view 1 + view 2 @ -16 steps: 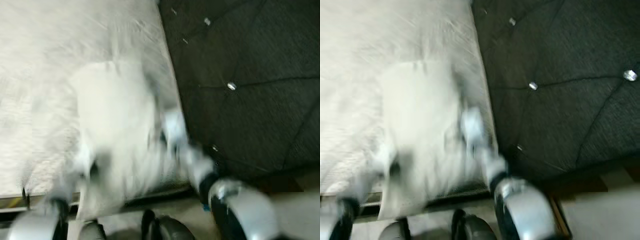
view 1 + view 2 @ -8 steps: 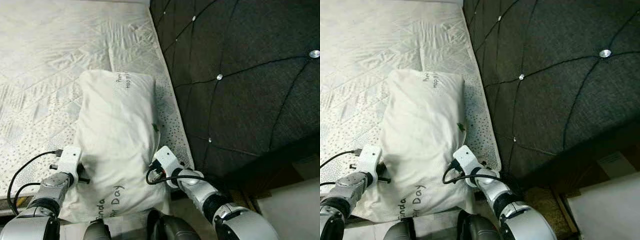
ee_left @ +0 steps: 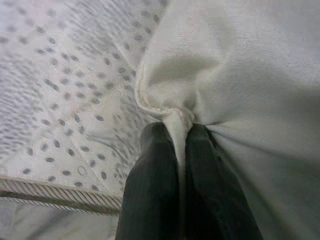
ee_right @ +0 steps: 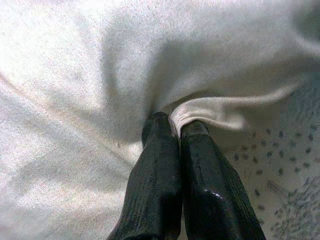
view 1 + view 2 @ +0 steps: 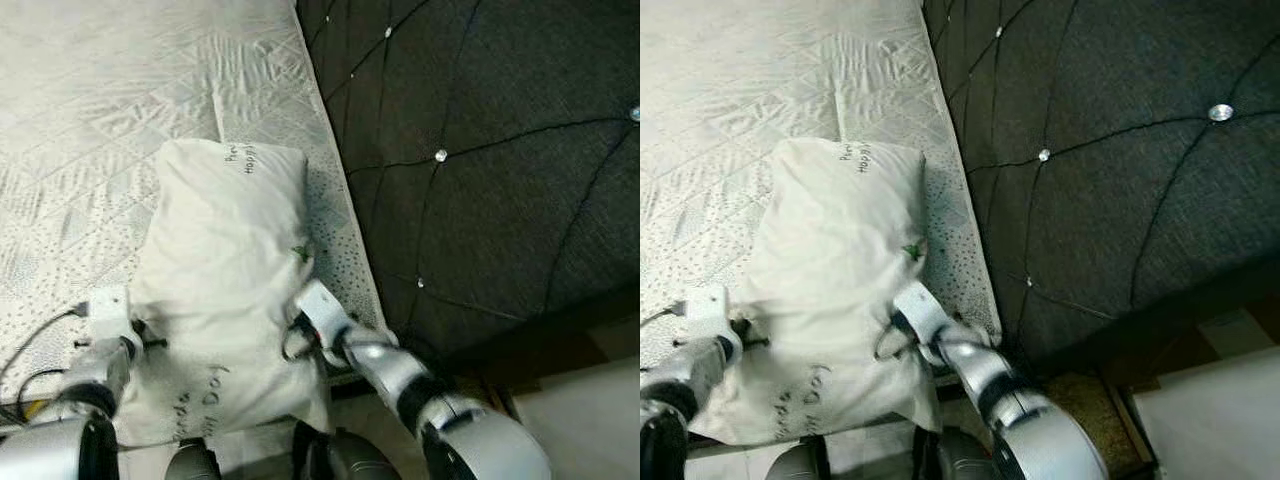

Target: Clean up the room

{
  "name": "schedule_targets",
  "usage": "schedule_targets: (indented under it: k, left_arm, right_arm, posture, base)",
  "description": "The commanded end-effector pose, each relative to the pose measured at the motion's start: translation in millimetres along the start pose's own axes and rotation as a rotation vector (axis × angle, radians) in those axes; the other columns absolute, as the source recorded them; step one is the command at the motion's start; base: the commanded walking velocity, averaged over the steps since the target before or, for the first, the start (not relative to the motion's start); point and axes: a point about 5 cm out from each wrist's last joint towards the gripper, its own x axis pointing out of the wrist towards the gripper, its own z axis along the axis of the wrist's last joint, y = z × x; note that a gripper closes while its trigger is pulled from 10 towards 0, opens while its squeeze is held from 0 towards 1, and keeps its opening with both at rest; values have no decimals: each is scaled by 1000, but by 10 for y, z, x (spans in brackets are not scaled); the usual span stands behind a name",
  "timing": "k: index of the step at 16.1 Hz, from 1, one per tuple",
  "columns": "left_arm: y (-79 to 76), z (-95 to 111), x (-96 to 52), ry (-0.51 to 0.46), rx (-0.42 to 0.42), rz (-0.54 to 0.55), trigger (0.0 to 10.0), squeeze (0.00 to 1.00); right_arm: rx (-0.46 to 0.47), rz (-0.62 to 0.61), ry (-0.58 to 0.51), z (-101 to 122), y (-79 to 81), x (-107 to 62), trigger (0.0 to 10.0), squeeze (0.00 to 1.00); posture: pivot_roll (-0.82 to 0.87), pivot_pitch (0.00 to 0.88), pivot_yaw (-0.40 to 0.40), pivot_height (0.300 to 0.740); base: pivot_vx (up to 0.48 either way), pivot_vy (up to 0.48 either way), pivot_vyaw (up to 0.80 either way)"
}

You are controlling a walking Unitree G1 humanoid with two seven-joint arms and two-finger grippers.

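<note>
A white quilted mattress with a speckled edge filled the left of the scene. On its near right corner lay a plump cream fabric pillow with dark lettering. The left gripper was clamped on a fold at the pillow's left edge, the right gripper pinched its right edge. A dark tufted headboard with silver studs rose at right.

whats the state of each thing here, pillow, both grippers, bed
pillow: lying on the mattress beside the headboard, pinched on both sides
left gripper: shut on the pillow's edge fabric
right gripper: shut on a pillow fold
mattress: bare, no sheet
headboard: upright, dark, tufted
</note>
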Motion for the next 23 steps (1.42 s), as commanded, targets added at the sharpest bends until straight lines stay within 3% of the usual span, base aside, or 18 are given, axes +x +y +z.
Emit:
schedule_targets:
  k: [1,2,4,5,6,7,8,10,11,12,13,15,16,17,18,19,20,23]
  left_arm:
    - [153,313,-12,-73,-52,83,10000,0]
    - [173,409,-19,-95,-67,97,10000,0]
    - [281,1174,-151,-310,-103,181,10000,0]
    - [288,1461,-236,-399,-113,187,10000,0]
    - [286,1549,-266,-426,-111,187,10000,0]
    - [281,1758,-347,-499,-114,188,10000,0]
    - [177,2465,-719,-768,-112,123,10000,0]
    - [74,2641,-832,-837,-122,43,10000,0]
    - [-122,2835,-978,-926,-77,-52,10000,0]
    - [-436,2962,-1126,-1044,69,-138,10000,0]
    - [-557,2976,-1164,-1078,122,-169,10000,0]
    - [-794,2921,-1193,-1141,278,-211,10000,0]
    - [-1123,2439,-922,-1061,514,-299,10000,0]
    - [-1333,1788,-625,-900,695,-416,10000,0]
    - [-1389,1276,-451,-753,796,-503,10000,0]
    - [-1393,1071,-396,-693,834,-533,10000,0]
    - [-1307,503,-270,-510,859,-600,10000,0]
    - [-1081,167,-180,-378,798,-547,10000,0]
  right_arm:
    - [-53,-15,-63,371,-45,53,10000,0]
    - [-66,-21,-68,454,-59,61,10000,0]
    - [-154,-77,-184,1194,-135,58,10000,0]
    - [-147,-104,-277,1546,-157,8,10000,0]
    - [-144,-111,-311,1661,-162,-15,10000,0]
    - [-120,-138,-413,1943,-200,-100,10000,0]
    - [-2,-217,-769,2764,-368,-535,10000,0]
    - [21,-252,-866,2938,-449,-696,10000,0]
    - [60,-338,-981,3055,-635,-913,10000,0]
    - [102,-449,-1041,2993,-876,-1069,10000,0]
    - [116,-484,-1045,2937,-954,-1098,10000,0]
    - [150,-531,-1005,2731,-1076,-1059,10000,0]
    - [209,-567,-800,2053,-1166,-769,10000,0]
    - [203,-569,-605,1396,-1085,-531,10000,0]
    - [197,-536,-503,1015,-948,-403,10000,0]
    - [209,-519,-471,877,-887,-361,10000,0]
    - [180,-402,-386,507,-585,-221,10000,0]
    - [163,-218,-335,215,-218,-123,10000,0]
  posture:
    - [-99,265,-183,740]
    - [-99,265,-183,740]
    - [-89,257,-191,740]
    - [-89,254,-198,740]
    - [-89,254,-198,740]
    - [-89,254,-205,740]
    - [-88,262,-214,740]
    - [-86,267,-219,740]
    - [-84,276,-226,740]
    - [-86,287,-231,740]
    - [-86,287,-231,740]
    - [-89,293,-232,740]
    - [-96,291,-227,740]
    - [-98,290,-225,740]
    - [-105,290,-220,740]
    - [-106,290,-220,740]
    - [-113,289,-210,740]
    - [-114,283,-201,740]
  base:
    - [0,0,0]
    - [0,0,0]
    - [0,0,0]
    - [0,0,0]
    - [0,0,0]
    - [0,0,0]
    - [0,0,0]
    - [0,0,0]
    - [0,0,0]
    - [0,0,0]
    - [0,0,0]
    - [0,0,0]
    - [0,0,0]
    - [0,0,0]
    - [0,0,0]
    - [0,0,0]
    - [0,0,0]
    - [0,0,0]
